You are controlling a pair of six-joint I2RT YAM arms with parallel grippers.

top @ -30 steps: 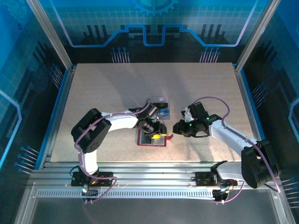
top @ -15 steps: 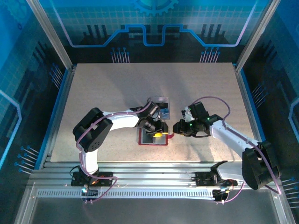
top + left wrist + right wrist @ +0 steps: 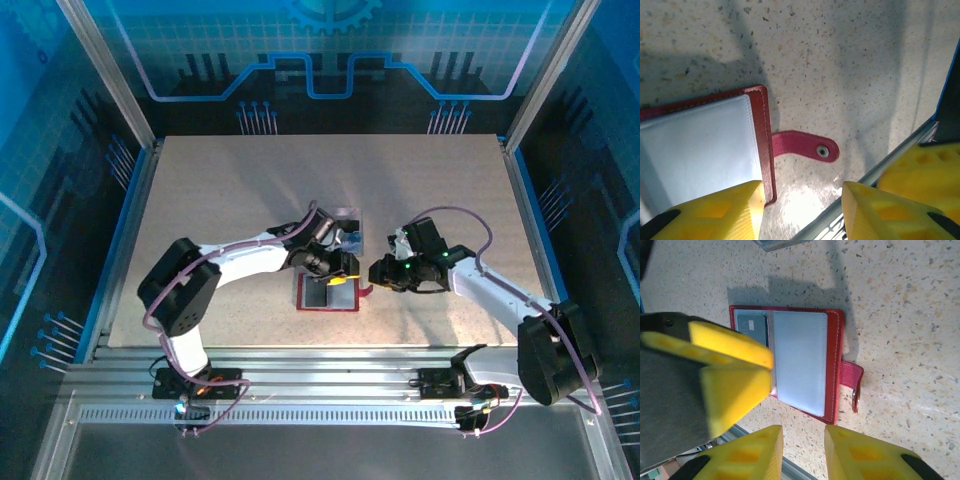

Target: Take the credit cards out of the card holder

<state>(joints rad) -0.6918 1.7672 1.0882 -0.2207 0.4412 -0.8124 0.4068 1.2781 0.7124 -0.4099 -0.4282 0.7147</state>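
The red card holder [image 3: 318,297] lies open on the table near the front edge, its snap tab [image 3: 805,146] pointing right. A grey clear pocket [image 3: 800,360] covers its right half, and a dark credit card [image 3: 752,324] sits in the left pocket. My left gripper [image 3: 340,274] hovers over the holder, open, with one fingertip [image 3: 720,212] above the holder's near right corner and bare table between the jaws. My right gripper [image 3: 802,452] stands open just right of the holder, by the tab, with nothing between its fingers.
A clear plastic tray [image 3: 347,222] with something blue in it stands just behind the holder. The metal rail [image 3: 875,175] of the table's front edge runs close under both grippers. The two grippers [image 3: 375,272] are very near each other.
The left arm has stretched out, its elbow swinging left, and its gripper has shifted slightly away from the front edge over the holder. The right arm has hardly moved.
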